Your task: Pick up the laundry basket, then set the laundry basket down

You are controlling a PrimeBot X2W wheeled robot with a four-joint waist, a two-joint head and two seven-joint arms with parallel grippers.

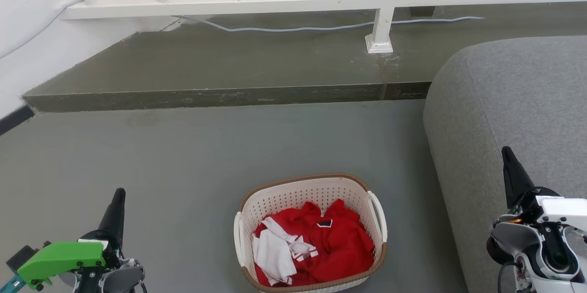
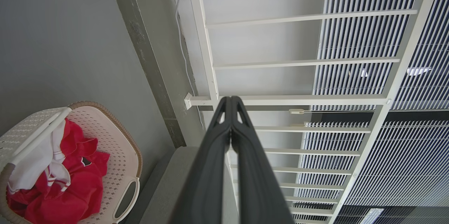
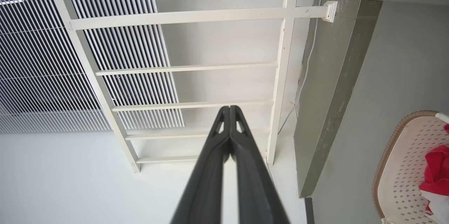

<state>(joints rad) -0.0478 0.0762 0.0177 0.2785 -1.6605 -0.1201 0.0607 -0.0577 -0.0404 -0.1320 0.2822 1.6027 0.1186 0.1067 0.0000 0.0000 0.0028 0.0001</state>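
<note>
Hovering at the left, the left gripper (image 1: pixel 119 192) has its fingers pressed together, empty. The laundry basket (image 1: pixel 298 194) sits on the floor (image 1: pixel 183 155) between both arms, handles (image 1: pixel 379 215) outward, probably for a two-sided lift. The right gripper (image 1: pixel 506 150), equally closed, hangs over the sofa (image 1: pixel 504 100).

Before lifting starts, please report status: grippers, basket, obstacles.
Left gripper shut, empty. Right gripper shut, empty. Laundry basket on floor between them, clothes inside. Grey sofa close on right.

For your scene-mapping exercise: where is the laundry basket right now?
In the head view, the laundry basket sits on the grey floor at bottom centre, left of the grey sofa.
</note>
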